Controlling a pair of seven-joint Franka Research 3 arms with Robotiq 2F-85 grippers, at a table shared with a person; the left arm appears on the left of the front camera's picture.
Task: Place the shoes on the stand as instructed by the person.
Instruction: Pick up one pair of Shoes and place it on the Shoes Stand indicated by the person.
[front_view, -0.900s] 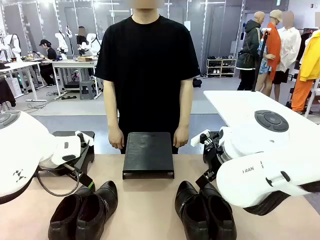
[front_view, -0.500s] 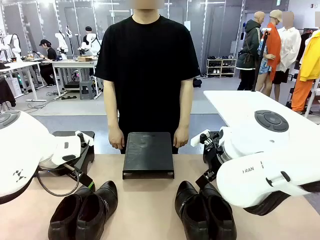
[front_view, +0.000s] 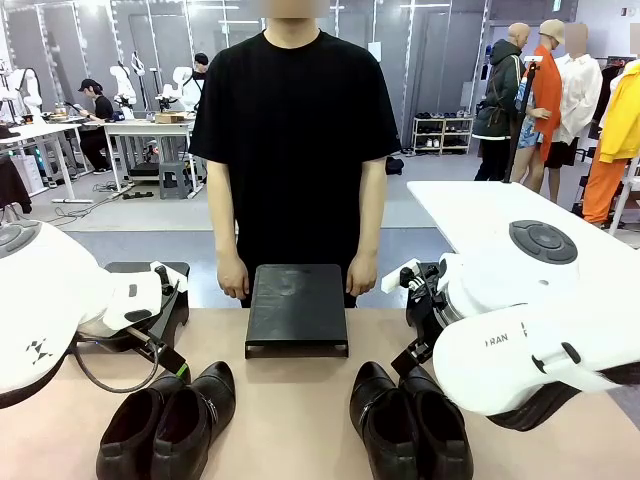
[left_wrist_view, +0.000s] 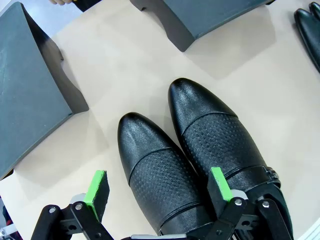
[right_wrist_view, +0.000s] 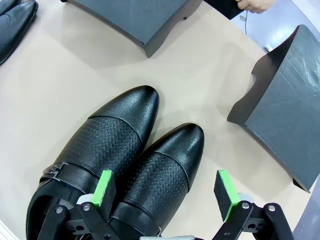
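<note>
Lower left of the front view, one pair of shoes (front_view: 170, 425) sits under the left gripper (left_wrist_view: 159, 189), jaws wide and empty. At centre is the stand (front_view: 297, 305), before the person (front_view: 295, 130). Lower right, the second pair (front_view: 410, 425) lies under the equally open, empty right gripper (right_wrist_view: 165, 190). Best to await the person's cue, then clamp one shoe only.

Place: open-plan robotics lab hall.
Upper left: long white work tables (front_view: 140, 128), cables on grey concrete floor (front_view: 420, 205).
Upper right: low metal shelf rack (front_view: 442, 133).
</note>
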